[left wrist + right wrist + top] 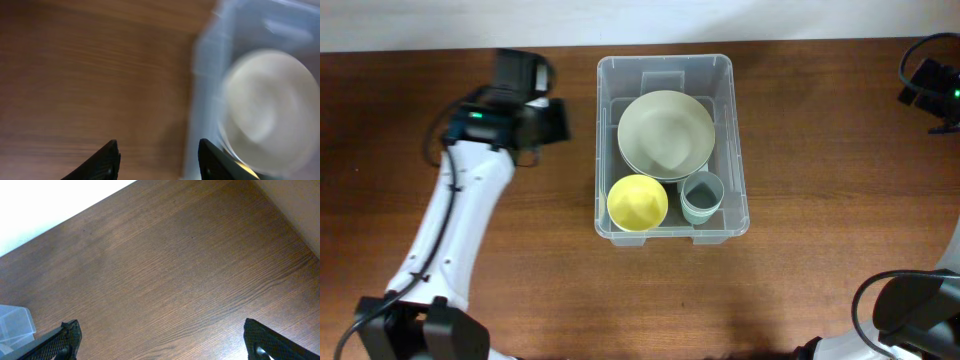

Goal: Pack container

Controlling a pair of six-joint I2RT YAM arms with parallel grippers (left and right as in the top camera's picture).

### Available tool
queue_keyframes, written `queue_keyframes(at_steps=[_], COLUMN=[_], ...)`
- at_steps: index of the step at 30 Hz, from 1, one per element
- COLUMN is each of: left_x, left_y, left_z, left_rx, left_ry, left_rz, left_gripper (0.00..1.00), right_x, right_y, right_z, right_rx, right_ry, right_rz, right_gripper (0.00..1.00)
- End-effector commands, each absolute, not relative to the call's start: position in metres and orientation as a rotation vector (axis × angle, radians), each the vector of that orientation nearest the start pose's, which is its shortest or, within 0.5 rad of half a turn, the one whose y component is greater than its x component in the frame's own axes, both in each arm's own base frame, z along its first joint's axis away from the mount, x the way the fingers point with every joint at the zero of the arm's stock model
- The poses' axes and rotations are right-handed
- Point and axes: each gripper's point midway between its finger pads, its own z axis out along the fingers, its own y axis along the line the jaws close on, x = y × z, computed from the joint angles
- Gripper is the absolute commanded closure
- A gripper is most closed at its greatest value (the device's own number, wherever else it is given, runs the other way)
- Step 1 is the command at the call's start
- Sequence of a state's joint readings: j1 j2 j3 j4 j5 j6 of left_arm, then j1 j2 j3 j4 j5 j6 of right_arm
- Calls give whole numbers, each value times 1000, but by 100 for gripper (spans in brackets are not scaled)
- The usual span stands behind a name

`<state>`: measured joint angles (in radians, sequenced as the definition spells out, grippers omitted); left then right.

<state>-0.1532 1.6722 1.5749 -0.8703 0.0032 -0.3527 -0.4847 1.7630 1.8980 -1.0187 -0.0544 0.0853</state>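
You see the container (604, 140) in the middle of the table (820, 150). It holds a big pale bowl (665, 133), a yellow bowl (637, 202) and a small grey cup (701, 196). Your left gripper (159, 162) hangs near its left wall, fingers apart with nothing between them. Your right gripper (165, 342) is well apart over bare wood, spread wide and empty.

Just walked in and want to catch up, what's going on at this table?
A clear container holds a large pale bowl, a yellow bowl and a small grey cup. Neither arm holds anything: the left pincer hangs open over the table beside the container, and the right pincer is open further off to the side.
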Motion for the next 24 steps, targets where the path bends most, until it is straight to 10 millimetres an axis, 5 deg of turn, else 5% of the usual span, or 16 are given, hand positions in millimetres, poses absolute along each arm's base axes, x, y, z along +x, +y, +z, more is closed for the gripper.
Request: queue_keyframes(at_steps=[1, 3, 4, 8, 24], left_x=[442, 442, 441, 440, 440], left_y=[-18, 4, 11, 33, 34], left_z=[219, 219, 218, 218, 218], left_rx=[-423, -484, -507, -567, -570], left_ry=[2477, 2466, 2465, 2451, 2450], left_rz=[-169, -148, -141, -120, -119], left_gripper=[48, 39, 0, 0, 0], right_x=[413, 413, 413, 413, 413], right_y=[-206, -206, -206, -206, -206], right_z=[277, 277, 277, 277, 277], right_rx=[665, 665, 665, 665, 665], right_ry=[2359, 2360, 2360, 2359, 2359], right_rz=[-108, -107, -107, -108, -108], right_gripper=[1, 1, 1, 1, 1])
